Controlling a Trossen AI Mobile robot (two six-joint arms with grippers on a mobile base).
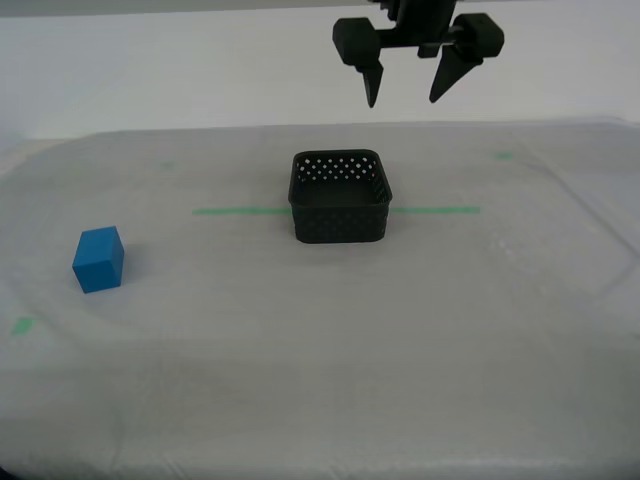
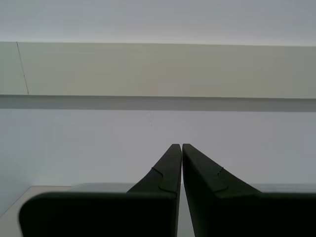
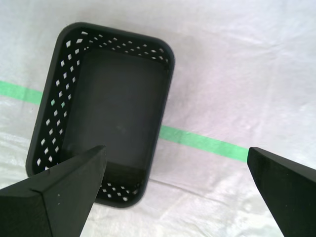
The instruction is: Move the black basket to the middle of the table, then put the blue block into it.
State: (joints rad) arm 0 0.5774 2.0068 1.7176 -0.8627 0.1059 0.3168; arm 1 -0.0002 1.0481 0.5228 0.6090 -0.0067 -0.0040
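The black basket [image 1: 340,222] stands empty on the white table [image 1: 320,360], near the middle of the exterior view, straddling the green tape line [image 1: 235,211]. My first gripper [image 1: 403,101] hangs open well above it and slightly toward the exterior view's right, holding nothing. The first wrist view looks down on the basket [image 3: 54,98] between the spread fingers of my first gripper [image 3: 175,150]. The blue block [image 1: 98,260] sits alone on the cloth at the exterior view's left, far from the basket. My second gripper [image 2: 180,145] is shut on nothing, faces a pale wall, and does not show in the exterior view.
Small green marks [image 1: 22,325] dot the cloth near the exterior view's left edge and at the back. The green tape line [image 3: 202,140] runs past the basket on both sides. The table's far edge meets a white wall.
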